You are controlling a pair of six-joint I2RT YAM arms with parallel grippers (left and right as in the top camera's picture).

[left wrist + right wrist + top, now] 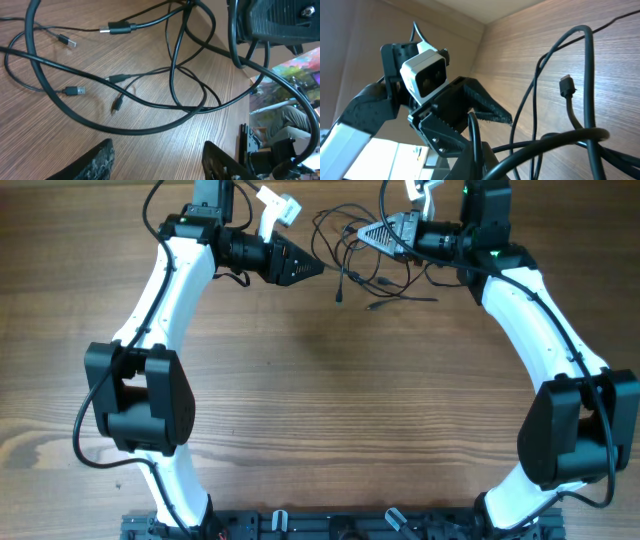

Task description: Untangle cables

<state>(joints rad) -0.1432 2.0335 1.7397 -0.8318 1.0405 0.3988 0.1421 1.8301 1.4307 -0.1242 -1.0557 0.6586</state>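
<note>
Cables looped close up, plug end, L gripper w/ cam behind

I see a brown wood-grain table filling the overhead view, evenly lit, with a black rail along its bottom edge. Past the table's side sits a colourful patch (too blurred to identify). A plain beige wall stands beyond.
</note>
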